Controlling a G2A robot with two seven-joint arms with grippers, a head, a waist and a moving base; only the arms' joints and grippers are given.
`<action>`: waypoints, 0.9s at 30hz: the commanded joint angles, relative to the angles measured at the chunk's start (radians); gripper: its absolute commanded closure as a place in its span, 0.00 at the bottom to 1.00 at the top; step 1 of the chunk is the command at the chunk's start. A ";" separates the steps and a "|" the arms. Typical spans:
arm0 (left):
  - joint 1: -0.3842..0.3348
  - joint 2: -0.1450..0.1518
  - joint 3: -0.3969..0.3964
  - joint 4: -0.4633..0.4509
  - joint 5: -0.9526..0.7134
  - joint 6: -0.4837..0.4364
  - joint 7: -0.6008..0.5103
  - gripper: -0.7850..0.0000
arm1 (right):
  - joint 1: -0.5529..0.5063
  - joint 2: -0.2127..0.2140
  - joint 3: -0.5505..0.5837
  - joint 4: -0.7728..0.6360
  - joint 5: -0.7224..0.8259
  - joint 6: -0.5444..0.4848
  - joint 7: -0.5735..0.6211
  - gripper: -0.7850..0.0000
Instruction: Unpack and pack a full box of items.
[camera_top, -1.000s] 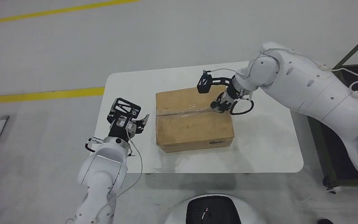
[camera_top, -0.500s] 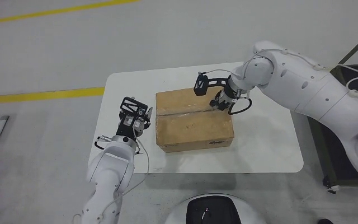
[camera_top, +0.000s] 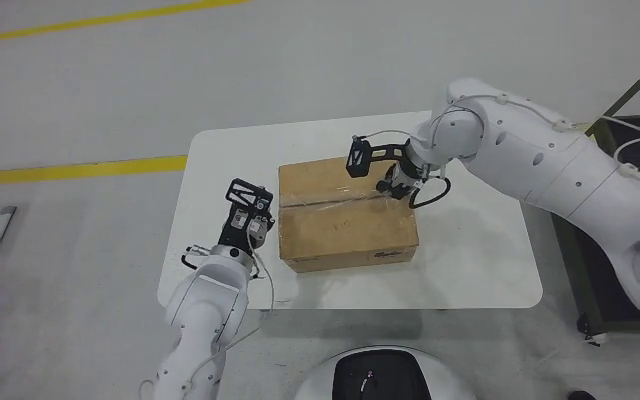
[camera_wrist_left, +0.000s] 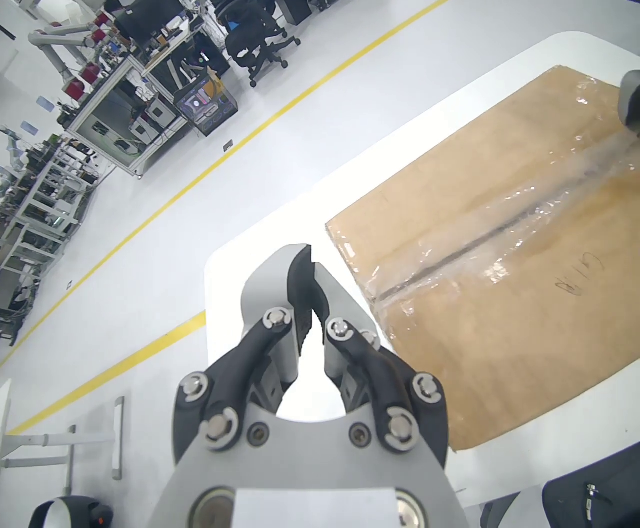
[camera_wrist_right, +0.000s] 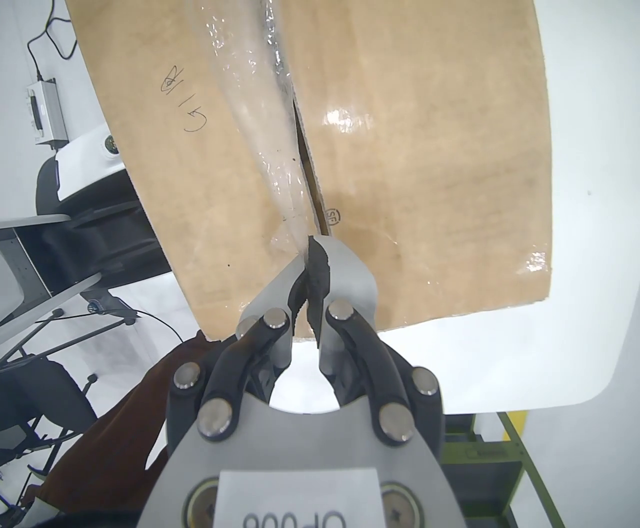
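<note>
The right gripper (camera_wrist_right: 307, 250), jaws clamped on a twisted strip of clear tape (camera_wrist_right: 265, 130), draws it up off the centre seam (camera_wrist_right: 301, 150) of the cardboard box (camera_wrist_right: 425, 150), which lies directly ahead of its tips on the white table (camera_wrist_right: 450, 360). Just past the pinch, the seam gapes slightly. Within the last second the left gripper (camera_wrist_left: 306, 255), jaws shut on nothing, has swung in toward the box's left end. By the look of it, unsealing is under way and unpacking has not begun.
</note>
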 joint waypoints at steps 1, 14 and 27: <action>-0.017 -0.006 0.035 0.014 -0.027 0.001 0.008 1.00 | 0.002 -0.001 0.000 0.005 -0.006 -0.003 -0.003 1.00; -0.134 -0.038 0.181 0.154 -0.107 0.019 -0.004 1.00 | -0.001 -0.011 0.000 0.005 -0.056 -0.016 -0.016 1.00; -0.180 -0.055 0.238 0.227 -0.098 0.018 -0.069 1.00 | -0.008 -0.019 0.000 0.009 -0.073 -0.027 -0.027 1.00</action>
